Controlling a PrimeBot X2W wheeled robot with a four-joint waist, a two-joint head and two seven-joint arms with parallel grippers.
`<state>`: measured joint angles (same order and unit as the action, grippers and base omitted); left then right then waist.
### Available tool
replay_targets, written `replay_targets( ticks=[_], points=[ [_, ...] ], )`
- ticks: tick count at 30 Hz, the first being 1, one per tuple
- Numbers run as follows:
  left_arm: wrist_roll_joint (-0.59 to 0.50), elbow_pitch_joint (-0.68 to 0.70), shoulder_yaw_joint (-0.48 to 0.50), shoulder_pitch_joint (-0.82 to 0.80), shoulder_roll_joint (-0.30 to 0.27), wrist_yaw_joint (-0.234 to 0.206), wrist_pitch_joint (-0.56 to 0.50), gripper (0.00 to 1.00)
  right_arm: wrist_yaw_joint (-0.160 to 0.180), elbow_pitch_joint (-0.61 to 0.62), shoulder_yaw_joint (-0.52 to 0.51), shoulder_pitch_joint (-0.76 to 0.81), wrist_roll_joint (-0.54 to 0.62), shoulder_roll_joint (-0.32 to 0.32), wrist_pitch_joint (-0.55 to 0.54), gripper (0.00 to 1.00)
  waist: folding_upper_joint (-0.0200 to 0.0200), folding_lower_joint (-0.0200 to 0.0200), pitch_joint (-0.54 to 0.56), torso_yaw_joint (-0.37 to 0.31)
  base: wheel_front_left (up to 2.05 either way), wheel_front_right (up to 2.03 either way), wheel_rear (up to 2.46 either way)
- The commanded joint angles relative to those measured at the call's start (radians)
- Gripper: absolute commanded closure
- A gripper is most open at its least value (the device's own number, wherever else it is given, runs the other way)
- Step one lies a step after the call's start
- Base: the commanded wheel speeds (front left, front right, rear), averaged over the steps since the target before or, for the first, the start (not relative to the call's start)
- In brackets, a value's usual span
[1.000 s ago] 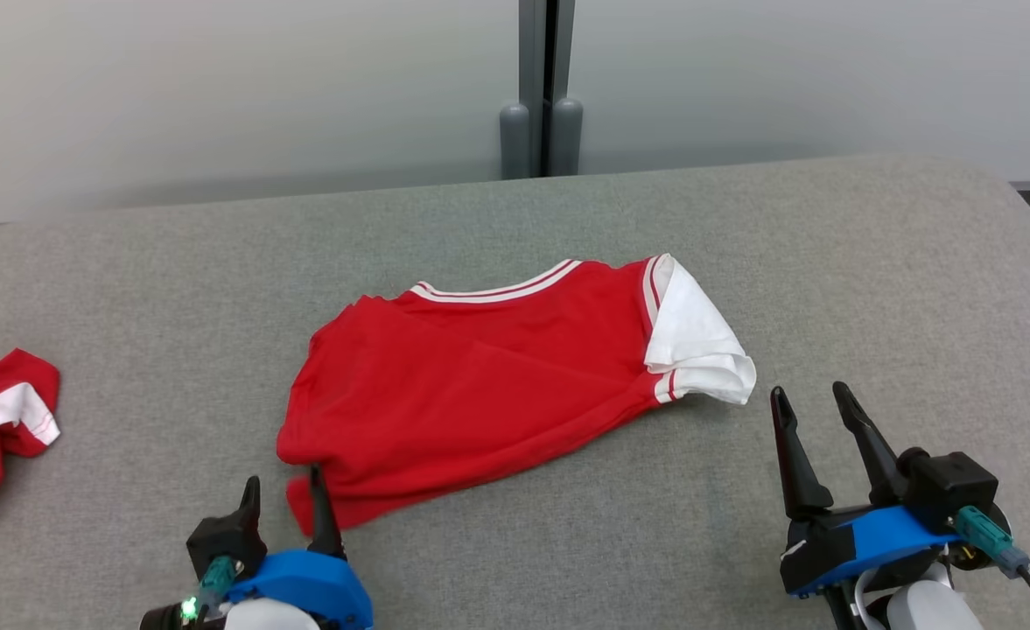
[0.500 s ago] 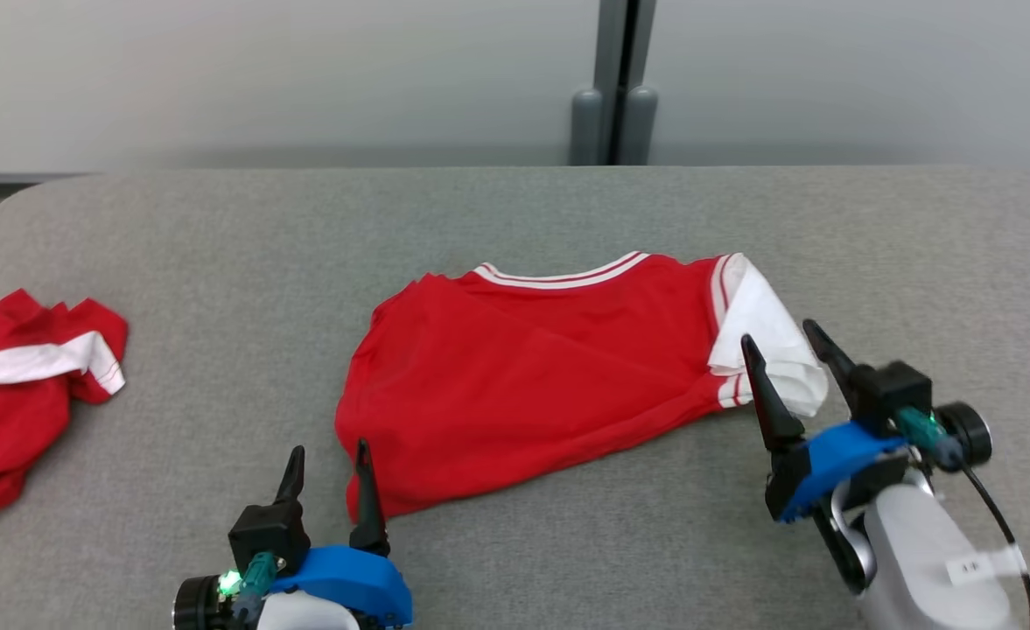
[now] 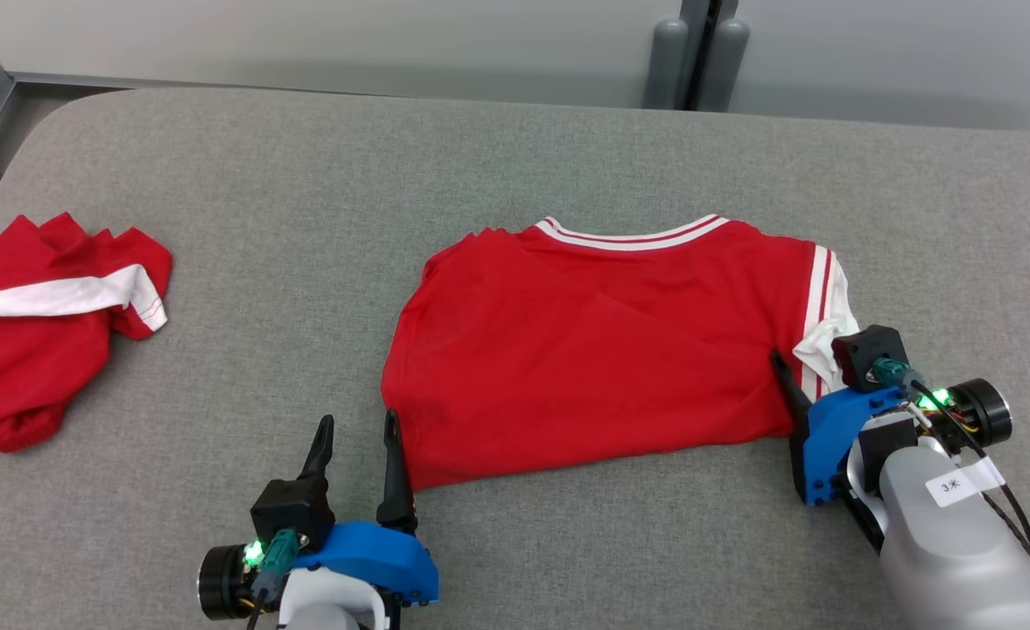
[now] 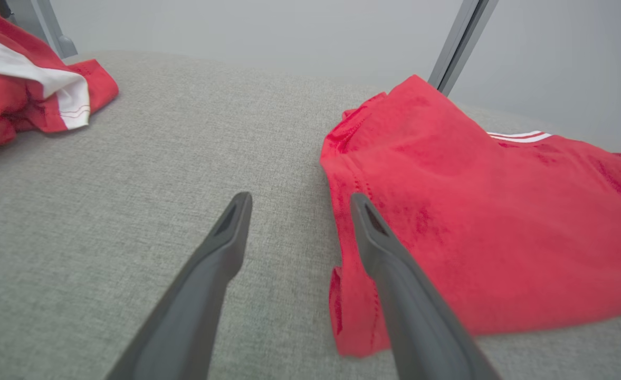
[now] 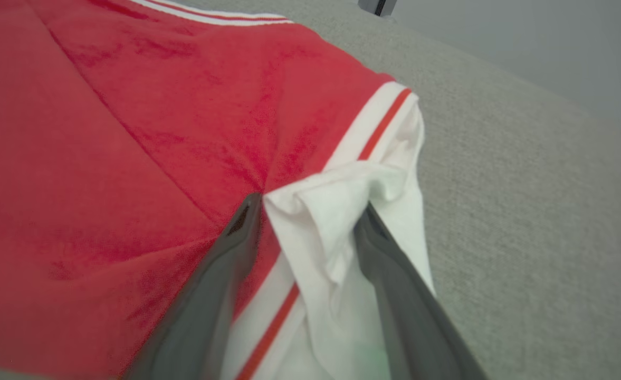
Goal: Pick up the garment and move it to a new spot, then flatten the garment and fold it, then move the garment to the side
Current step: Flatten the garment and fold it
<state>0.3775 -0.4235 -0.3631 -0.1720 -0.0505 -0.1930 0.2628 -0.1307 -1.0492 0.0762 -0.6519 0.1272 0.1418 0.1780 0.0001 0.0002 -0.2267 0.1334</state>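
**Garment [image 3: 602,350] mid-table, a gripper at each near corner, nothing gripped yet**

Red shirt with white trim, lying spread on the grey padded table [image 3: 304,175], roughly in the middle. The collar [image 3: 633,236] is on the far side and the hem faces the robot. It is mostly flat with a few diagonal creases. The right side is untidy, with the white sleeve [image 5: 315,227] bunched there. I see no left sleeve and cannot tell if it is tucked under.

The right gripper [image 5: 309,205] is at the garment's right edge, fingers spread, one on either side of the crumpled sleeve. Cloth stands up between them, but the gap looks wide, so I judge it is not pinching yet. My read on the placement: the sleeve is the loose lump, so it makes a handy hold for pulling that side flat.

The left gripper [image 3: 359,418] is low at the near-left hem corner [image 4: 355,322], fingers also spread and holding nothing. Its right finger lies over the red edge and its left finger over bare table, so the hem edge runs between them. It looks lined up to take that corner.

Judgement: this is the flattening stage, with folding and moving aside still to do. A grip at each end would let the arms tension the cloth.

A second red-and-white heap [image 3: 33,332] sits crumpled at the far left, well apart and not involved.

Risk: the right jaws may catch only the top sleeve layer and leave the bunch in place.
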Motion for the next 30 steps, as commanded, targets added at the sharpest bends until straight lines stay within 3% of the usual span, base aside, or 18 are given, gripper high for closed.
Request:
replay_targets(
  ticks=[1, 2, 12, 13, 14, 15, 28, 29, 30],
  points=[
    [0.001, 0.011, 0.001, -0.022, 0.0, -0.003, 0.003, 0.0, 0.0, -0.025, -0.014, -0.01, 0.006, 0.001, 0.012, 0.66, -0.0001, -0.0002, -0.009, 0.006, 0.0, 0.0, 0.0],
    [-0.001, 0.016, 0.002, -0.022, 0.0, -0.005, 0.003, 0.0, 0.0, -0.033, -0.028, -0.011, 0.0, -0.001, 0.025, 0.98, -0.0001, -0.0002, -0.011, 0.005, 0.0, 0.0, 0.0],
    [-0.015, 0.031, 0.02, 0.0, 0.0, 0.008, 0.003, 0.0, 0.0, -0.013, -0.1, 0.008, -0.032, -0.033, 0.088, 1.0, -0.0001, -0.0002, 0.005, -0.041, 0.0, 0.0, 0.0],
    [-0.015, 0.03, 0.021, 0.001, 0.0, 0.009, 0.003, 0.0, 0.0, 0.0, -0.104, 0.013, -0.036, -0.034, 0.088, 0.67, -0.0001, -0.0002, 0.009, -0.048, 0.0, 0.0, 0.0],
    [-0.015, 0.03, 0.023, 0.003, 0.0, 0.01, 0.003, 0.0, 0.0, 0.014, -0.109, 0.022, -0.048, -0.038, 0.089, 0.51, -0.0001, -0.0002, 0.012, -0.054, 0.0, 0.0, 0.0],
    [-0.017, 0.03, 0.023, 0.004, 0.0, 0.011, 0.003, 0.0, 0.0, 0.026, -0.113, 0.033, -0.056, -0.042, 0.088, 0.0, -0.0001, -0.0002, 0.014, -0.059, 0.0, 0.0, 0.0],
    [-0.032, 0.019, 0.036, -0.002, 0.0, 0.026, 0.003, 0.0, 0.0, 0.11, -0.117, 0.08, -0.111, -0.043, 0.088, 0.0, -0.0001, -0.0002, 0.019, -0.075, 0.0, 0.0, 0.0],
    [-0.034, 0.021, 0.037, -0.002, 0.0, 0.027, 0.003, 0.0, 0.0, 0.113, -0.119, 0.077, -0.112, -0.042, 0.089, 0.21, -0.0001, -0.0002, 0.018, -0.073, 0.0, 0.0, 0.0],
    [-0.036, 0.022, 0.038, -0.001, 0.0, 0.027, 0.003, 0.0, 0.0, 0.121, -0.12, 0.074, -0.113, -0.042, 0.088, 0.56, -0.0001, -0.0002, 0.017, -0.071, 0.0, 0.0, 0.0]
  ],
)
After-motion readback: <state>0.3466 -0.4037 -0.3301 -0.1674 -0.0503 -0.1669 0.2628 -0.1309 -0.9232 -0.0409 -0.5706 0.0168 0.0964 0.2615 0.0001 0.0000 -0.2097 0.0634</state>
